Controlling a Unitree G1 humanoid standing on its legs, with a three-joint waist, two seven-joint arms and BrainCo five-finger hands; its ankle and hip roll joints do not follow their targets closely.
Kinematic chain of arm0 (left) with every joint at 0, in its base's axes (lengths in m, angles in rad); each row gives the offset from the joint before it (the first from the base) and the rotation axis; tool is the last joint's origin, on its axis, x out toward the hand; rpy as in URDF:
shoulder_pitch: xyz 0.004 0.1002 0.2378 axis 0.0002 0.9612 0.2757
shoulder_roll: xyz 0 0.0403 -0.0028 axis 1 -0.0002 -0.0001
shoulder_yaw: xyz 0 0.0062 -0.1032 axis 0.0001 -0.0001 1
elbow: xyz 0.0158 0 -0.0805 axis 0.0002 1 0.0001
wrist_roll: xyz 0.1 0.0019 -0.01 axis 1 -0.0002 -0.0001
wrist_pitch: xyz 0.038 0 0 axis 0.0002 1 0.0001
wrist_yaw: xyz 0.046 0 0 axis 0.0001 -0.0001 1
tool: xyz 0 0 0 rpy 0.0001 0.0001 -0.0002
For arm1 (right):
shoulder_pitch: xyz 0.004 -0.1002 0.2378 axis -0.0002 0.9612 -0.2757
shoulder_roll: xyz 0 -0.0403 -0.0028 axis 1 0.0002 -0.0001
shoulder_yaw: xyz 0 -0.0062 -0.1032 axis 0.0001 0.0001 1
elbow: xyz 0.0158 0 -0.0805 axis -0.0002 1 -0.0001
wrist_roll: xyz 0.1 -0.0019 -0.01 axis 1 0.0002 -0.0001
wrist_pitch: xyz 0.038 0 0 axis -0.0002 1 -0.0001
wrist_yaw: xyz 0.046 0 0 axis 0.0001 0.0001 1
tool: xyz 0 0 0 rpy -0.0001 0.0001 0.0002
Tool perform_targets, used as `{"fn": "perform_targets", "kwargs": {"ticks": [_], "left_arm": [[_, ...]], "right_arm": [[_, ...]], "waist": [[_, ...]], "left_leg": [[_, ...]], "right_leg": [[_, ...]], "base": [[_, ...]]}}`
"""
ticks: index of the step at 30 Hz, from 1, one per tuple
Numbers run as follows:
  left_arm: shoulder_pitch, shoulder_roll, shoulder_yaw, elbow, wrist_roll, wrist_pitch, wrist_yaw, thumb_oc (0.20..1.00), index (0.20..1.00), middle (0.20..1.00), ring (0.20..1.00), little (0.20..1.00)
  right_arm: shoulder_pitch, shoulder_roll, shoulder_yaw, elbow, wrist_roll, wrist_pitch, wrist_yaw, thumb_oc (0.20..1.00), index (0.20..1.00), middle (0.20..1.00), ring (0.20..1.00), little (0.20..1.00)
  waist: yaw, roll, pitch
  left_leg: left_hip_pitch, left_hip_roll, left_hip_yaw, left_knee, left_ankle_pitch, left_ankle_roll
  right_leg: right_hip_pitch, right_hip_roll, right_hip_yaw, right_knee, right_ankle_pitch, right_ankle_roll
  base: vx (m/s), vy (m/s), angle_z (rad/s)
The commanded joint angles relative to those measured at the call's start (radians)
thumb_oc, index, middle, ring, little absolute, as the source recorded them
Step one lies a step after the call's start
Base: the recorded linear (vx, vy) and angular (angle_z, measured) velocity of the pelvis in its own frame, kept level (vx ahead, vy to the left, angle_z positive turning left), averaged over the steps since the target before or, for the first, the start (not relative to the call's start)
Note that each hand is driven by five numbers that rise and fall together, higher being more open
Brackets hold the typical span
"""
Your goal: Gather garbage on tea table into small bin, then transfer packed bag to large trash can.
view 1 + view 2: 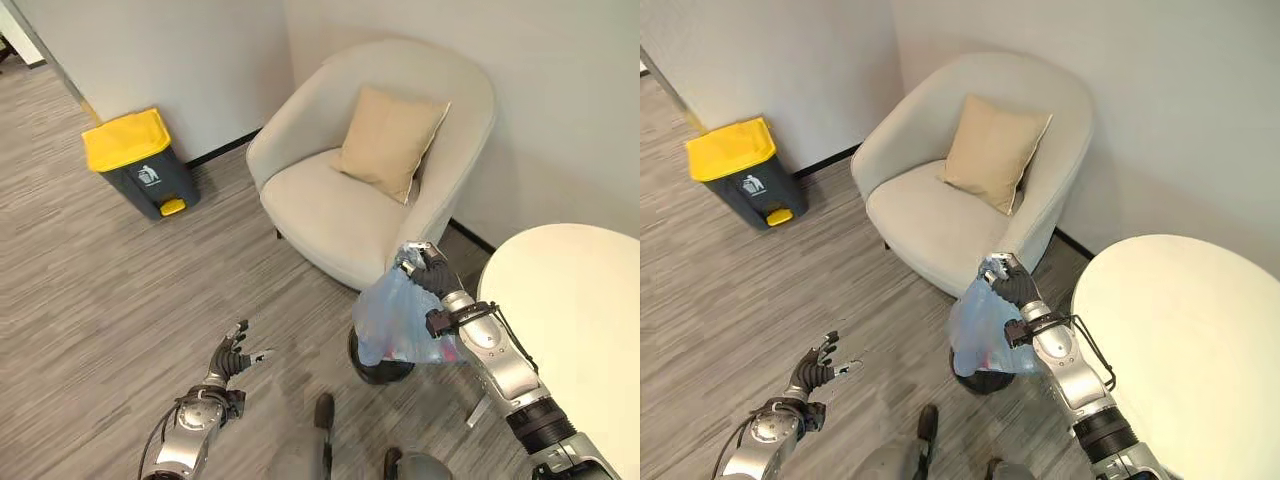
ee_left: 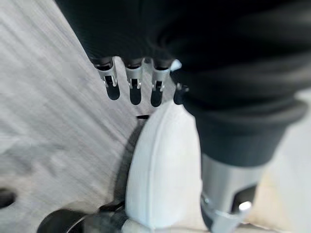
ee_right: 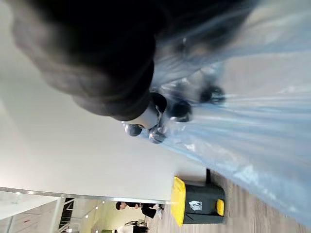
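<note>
Right robot hand [image 1: 432, 275] clenched on blue bag [image 1: 398, 322], centre frame beside armchair [image 1: 370, 160]. Left robot hand [image 1: 232, 358] released, lower left. Yellow-lidded trash can [image 1: 137, 160] upper left.

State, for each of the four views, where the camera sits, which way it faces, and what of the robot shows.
Left eye view: head, looking down at armchair, trash can; left hand open, right hand gripping the blue bag.
Right eye view: same scene from slightly aside, with the table.
Left wrist view: floor past its fingers.
Right wrist view: bag, trash can beyond, as in both eye views.
</note>
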Motion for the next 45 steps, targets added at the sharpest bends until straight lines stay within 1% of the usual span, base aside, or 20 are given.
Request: {"fn": "perform_targets", "kwargs": {"ticks": [1, 2, 4, 5, 6, 8, 9, 10, 12, 14, 15, 23, 27, 34, 36, 38, 39, 40, 42, 45], "left_arm": [[-0.047, 0.046, -0.014, -0.015, -0.011, -0.044, 0.010, 1.000, 1.000, 1.000, 1.000, 1.000], [-0.061, 0.043, -0.023, -0.025, -0.014, -0.045, 0.009, 1.000, 1.000, 1.000, 1.000, 1.000], [-0.088, 0.042, -0.054, -0.055, -0.004, -0.050, -0.006, 1.000, 1.000, 1.000, 1.000, 1.000], [-0.092, 0.043, -0.062, -0.066, -0.001, -0.054, -0.015, 1.000, 1.000, 1.000, 1.000, 1.000], [-0.092, 0.043, -0.062, -0.067, -0.002, -0.054, -0.015, 1.000, 1.000, 1.000, 1.000, 1.000], [-0.100, 0.049, -0.082, -0.087, 0.013, -0.058, -0.030, 1.000, 1.000, 1.000, 1.000, 1.000], [-0.106, 0.056, -0.099, -0.107, 0.027, -0.059, -0.042, 1.000, 1.000, 1.000, 1.000, 1.000], [-0.111, 0.058, -0.110, -0.121, 0.036, -0.060, -0.047, 1.000, 1.000, 1.000, 1.000, 1.000], [-0.127, 0.064, -0.129, -0.139, 0.050, -0.063, -0.053, 1.000, 1.000, 1.000, 1.000, 1.000], [-0.132, 0.071, -0.135, -0.158, 0.056, -0.066, -0.059, 1.000, 1.000, 1.000, 1.000, 1.000], [-0.134, 0.078, -0.140, -0.176, 0.068, -0.068, -0.065, 1.000, 1.000, 1.000, 1.000, 1.000], [-0.145, 0.115, -0.153, -0.248, 0.085, -0.077, -0.093, 1.000, 1.000, 1.000, 1.000, 1.000], [-0.192, 0.111, -0.205, -0.278, 0.086, -0.081, -0.111, 1.000, 1.000, 1.000, 1.000, 1.000], [-0.285, 0.086, -0.257, -0.281, 0.160, -0.086, -0.054, 1.000, 1.000, 1.000, 1.000, 1.000], [-0.342, 0.085, -0.278, -0.268, 0.238, -0.081, -0.008, 1.000, 1.000, 1.000, 1.000, 1.000], [-0.380, 0.085, -0.296, -0.250, 0.284, -0.080, 0.016, 1.000, 1.000, 1.000, 1.000, 1.000], [-0.380, 0.085, -0.296, -0.250, 0.284, -0.080, 0.016, 1.000, 1.000, 1.000, 1.000, 1.000], [-0.407, 0.085, -0.310, -0.240, 0.326, -0.078, 0.036, 1.000, 1.000, 1.000, 1.000, 1.000], [-0.421, 0.061, -0.330, -0.212, 0.326, -0.068, 0.045, 1.000, 1.000, 1.000, 1.000, 1.000], [-0.416, 0.026, -0.376, -0.176, 0.286, -0.063, 0.023, 1.000, 1.000, 1.000, 1.000, 1.000]], "right_arm": [[-0.054, 0.009, -0.028, -0.094, -0.030, -0.063, -0.028, 0.200, 0.200, 0.200, 0.200, 0.200], [-0.056, -0.002, -0.031, -0.094, -0.028, -0.063, -0.033, 0.200, 0.200, 0.200, 0.200, 0.200], [-0.061, -0.025, -0.023, -0.077, -0.020, -0.060, -0.031, 0.200, 0.200, 0.200, 0.200, 0.200], [-0.059, -0.030, -0.022, -0.074, -0.020, -0.055, -0.027, 0.200, 0.200, 0.200, 0.200, 0.200], [-0.059, -0.030, -0.022, -0.074, -0.020, -0.055, -0.027, 0.200, 0.200, 0.200, 0.200, 0.200], [-0.046, -0.041, -0.018, -0.076, -0.024, -0.052, -0.017, 0.200, 0.200, 0.200, 0.200, 0.200], [-0.038, -0.047, -0.018, -0.082, -0.025, -0.051, -0.007, 0.200, 0.200, 0.200, 0.200, 0.200], [-0.032, -0.048, -0.019, -0.085, -0.021, -0.054, -0.001, 0.200, 0.200, 0.200, 0.200, 0.200], [-0.023, -0.044, -0.029, -0.089, -0.016, -0.055, 0.000, 0.200, 0.200, 0.200, 0.200, 0.200], [-0.021, -0.045, -0.032, -0.096, -0.014, -0.057, 0.003, 0.200, 0.200, 0.200, 0.200, 0.200], [-0.019, -0.041, -0.036, -0.102, -0.010, -0.057, 0.006, 0.200, 0.200, 0.200, 0.200, 0.200], [-0.031, -0.022, -0.015, -0.130, 0.026, -0.059, 0.038, 0.200, 0.200, 0.200, 0.200, 0.200], [-0.076, 0.002, 0.038, -0.158, 0.053, -0.055, 0.067, 0.200, 0.200, 0.200, 0.200, 0.200], [-0.150, 0.046, 0.109, -0.152, 0.062, -0.058, 0.066, 0.200, 0.200, 0.200, 0.200, 0.200], [-0.184, 0.065, 0.139, -0.152, 0.066, -0.061, 0.060, 0.200, 0.200, 0.200, 0.200, 0.200], [-0.206, 0.074, 0.159, -0.158, 0.077, -0.061, 0.060, 0.200, 0.200, 0.200, 0.200, 0.200], [-0.206, 0.074, 0.159, -0.158, 0.077, -0.061, 0.060, 0.200, 0.200, 0.200, 0.200, 0.200], [-0.229, 0.085, 0.178, -0.166, 0.088, -0.064, 0.063, 0.200, 0.200, 0.200, 0.200, 0.200], [-0.276, 0.112, 0.218, -0.181, 0.115, -0.065, 0.061, 0.200, 0.200, 0.200, 0.200, 0.200], [-0.343, 0.156, 0.261, -0.173, 0.137, -0.061, 0.052, 0.200, 0.200, 0.200, 0.200, 0.200]], "waist": [[0.002, -0.096, -0.026], [-0.007, -0.090, -0.015], [-0.035, -0.105, -0.005], [-0.041, -0.110, -0.010], [-0.042, -0.109, -0.010], [-0.056, -0.122, -0.017], [-0.066, -0.135, -0.021], [-0.074, -0.139, -0.019], [-0.086, -0.135, -0.027], [-0.089, -0.134, -0.032], [-0.089, -0.135, -0.045], [-0.084, -0.157, -0.064], [-0.086, -0.166, -0.088], [-0.093, -0.168, -0.114], [-0.096, -0.168, -0.124], [-0.098, -0.168, -0.128], [-0.098, -0.168, -0.128], [-0.100, -0.167, -0.132], [-0.097, -0.167, -0.135], [-0.091, -0.168, -0.137]], "left_leg": [[-0.061, -0.085, 0.039, -0.011, -0.014, -0.026], [-0.077, -0.086, 0.039, -0.010, -0.013, -0.030], [-0.065, -0.067, 0.123, 0.037, -0.071, 0.000], [-0.061, -0.060, 0.137, 0.055, -0.079, 0.004], [-0.062, -0.060, 0.136, 0.058, -0.081, 0.004], [-0.042, -0.057, 0.140, 0.091, -0.120, 0.008], [-0.025, -0.057, 0.135, 0.119, -0.155, 0.010], [-0.007, -0.049, 0.138, 0.132, -0.178, 0.009], [0.022, -0.032, 0.153, 0.101, -0.173, 0.005], [0.032, -0.032, 0.153, 0.078, -0.173, 0.005], [0.055, -0.037, 0.156, 0.034, -0.173, 0.006], [0.099, -0.047, 0.167, 0.003, -0.189, 0.018], [0.149, -0.053, 0.189, -0.023, -0.204, 0.028], [0.199, -0.056, 0.206, -0.059, -0.208, 0.033], [0.215, -0.058, 0.210, -0.072, -0.208, 0.034], [0.228, -0.058, 0.212, -0.080, -0.208, 0.034], [0.228, -0.058, 0.212, -0.080, -0.208, 0.034], [0.238, -0.059, 0.212, -0.085, -0.210, 0.034], [0.249, -0.059, 0.213, -0.091, -0.212, 0.037], [0.257, -0.060, 0.211, -0.094, -0.213, 0.039]], "right_leg": [[0.080, -0.050, -0.021, -0.249, 0.078, 0.058], [0.079, -0.049, -0.037, -0.255, 0.084, 0.056], [0.068, -0.079, -0.100, -0.270, 0.107, 0.060], [0.063, -0.087, -0.117, -0.279, 0.117, 0.062], [0.064, -0.086, -0.118, -0.280, 0.117, 0.062], [0.065, -0.105, -0.140, -0.294, 0.130, 0.064], [0.063, -0.121, -0.155, -0.297, 0.137, 0.063], [0.069, -0.128, -0.166, -0.298, 0.135, 0.064], [0.061, -0.132, -0.191, -0.298, 0.137, 0.065], [0.058, -0.133, -0.199, -0.298, 0.140, 0.067], [0.060, -0.138, -0.207, -0.298, 0.145, 0.074], [0.075, -0.153, -0.188, -0.291, 0.147, 0.091], [0.095, -0.161, -0.171, -0.288, 0.148, 0.106], [0.117, -0.161, -0.154, -0.296, 0.152, 0.112], [0.124, -0.161, -0.152, -0.298, 0.150, 0.113], [0.131, -0.161, -0.150, -0.300, 0.150, 0.114], [0.131, -0.161, -0.150, -0.300, 0.150, 0.114], [0.137, -0.162, -0.150, -0.300, 0.149, 0.115], [0.143, -0.162, -0.151, -0.302, 0.150, 0.115], [0.148, -0.163, -0.149, -0.301, 0.150, 0.115]], "base": [[-0.23, -0.108, 0.95], [-0.30, -0.105, 1.16], [-0.27, -0.058, 0.95], [-0.11, -0.001, 0.58], [-0.07, 0.008, 0.83], [-0.05, 0.008, 0.79], [-0.04, 0.020, 0.45], [-0.03, 0.040, 0.33], [-0.01, 0.040, 0.30], [0.03, 0.059, 0.45], [0.08, 0.106, 0.31], [0.06, 0.071, 0.01], [0.09, 0.066, -0.17], [0.05, 0.027, -0.09], [0.05, 0.023, -0.03], [0.04, 0.017, -0.01], [0.05, 0.014, 0.00], [0.07, 0.028, 0.01], [0.08, 0.034, 0.01], [0.02, 0.019, 0.01]]}}
